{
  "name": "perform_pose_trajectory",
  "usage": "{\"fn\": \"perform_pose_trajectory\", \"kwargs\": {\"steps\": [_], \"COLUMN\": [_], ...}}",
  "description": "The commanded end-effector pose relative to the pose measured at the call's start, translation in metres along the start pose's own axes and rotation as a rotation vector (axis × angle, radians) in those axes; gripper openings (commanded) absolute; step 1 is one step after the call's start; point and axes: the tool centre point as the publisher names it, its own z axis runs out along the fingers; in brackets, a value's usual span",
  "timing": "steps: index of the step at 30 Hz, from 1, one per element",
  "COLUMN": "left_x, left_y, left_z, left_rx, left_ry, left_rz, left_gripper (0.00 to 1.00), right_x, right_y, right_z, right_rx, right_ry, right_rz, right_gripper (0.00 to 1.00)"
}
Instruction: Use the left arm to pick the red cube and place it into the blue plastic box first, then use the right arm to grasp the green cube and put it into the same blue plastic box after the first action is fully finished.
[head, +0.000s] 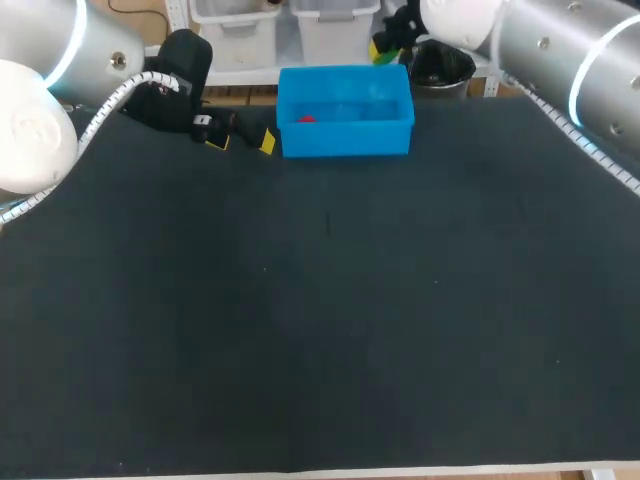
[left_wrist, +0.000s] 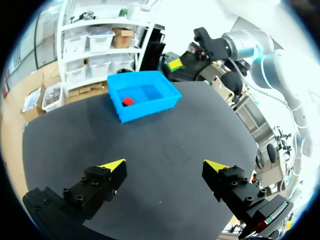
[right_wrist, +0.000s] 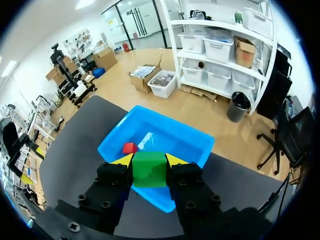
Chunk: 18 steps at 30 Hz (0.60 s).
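The blue plastic box (head: 345, 140) stands at the table's far edge, with the red cube (head: 306, 118) lying inside it near its left end. My left gripper (head: 242, 140) is raised beside the box's left side, open and empty; in its wrist view the gripper (left_wrist: 165, 166) has its fingers wide apart over bare table, with the box (left_wrist: 150, 107) and the red cube (left_wrist: 128, 101) ahead. My right gripper (right_wrist: 149, 161) is shut on the green cube (right_wrist: 149, 169), held above the box's (right_wrist: 192, 145) rim, with the red cube (right_wrist: 129, 148) below. In the head view the right gripper (head: 385, 48) is behind the box.
The dark table mat (head: 320, 320) stretches from the box to the near edge. The left arm's white cable (head: 110, 100) hangs along its wrist.
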Motion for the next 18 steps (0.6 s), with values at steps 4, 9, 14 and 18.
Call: {"fn": "perform_pose_trajectory", "kwargs": {"steps": [4,9,14,18], "left_x": [0.001,0.001,0.001,0.001], "left_y": [0.002,0.002,0.002,0.002], "left_z": [0.0,0.0,0.0,0.0], "left_rx": [0.008,0.008,0.008,0.008], "left_ry": [-0.004,-0.004,-0.004,-0.004], "left_rz": [0.003,0.003,0.003,0.003], "left_gripper": [1.0,1.0,1.0,1.0], "right_x": [-0.024,-0.027,-0.028,-0.028], "right_y": [-0.024,-0.028,-0.027,-0.026], "right_z": [0.032,0.042,0.048,0.051], "right_rx": [-0.082,-0.098,-0.112,-0.105], "right_ry": [0.068,0.081,0.091,0.103], "right_rz": [-0.008,-0.015,-0.019,-0.018], "right_gripper": [0.0,0.0,0.0,1.0]}}
